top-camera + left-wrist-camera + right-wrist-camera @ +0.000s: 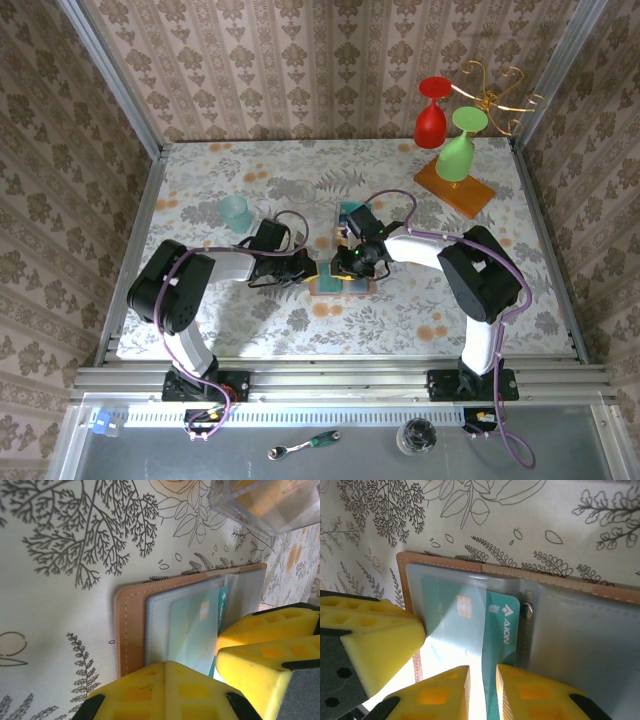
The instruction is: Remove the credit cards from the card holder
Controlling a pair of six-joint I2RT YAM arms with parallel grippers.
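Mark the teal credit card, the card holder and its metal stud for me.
teal credit card (504, 627): right wrist view, exposed logo strip.
card holder (585, 645): right wrist view, right pocket panel.
metal stud (527, 611): right wrist view, its round head.

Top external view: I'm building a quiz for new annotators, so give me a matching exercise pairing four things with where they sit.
Things:
1. red goblet
2. translucent teal cup
3. card holder
4. ratchet wrench

Places:
a. on the grey ledge in front of the arm bases
b. middle of the table
c. far right corner of the table
d. left half of the table, towards the back

Pairs: 1-c, 2-d, 3-b, 4-a
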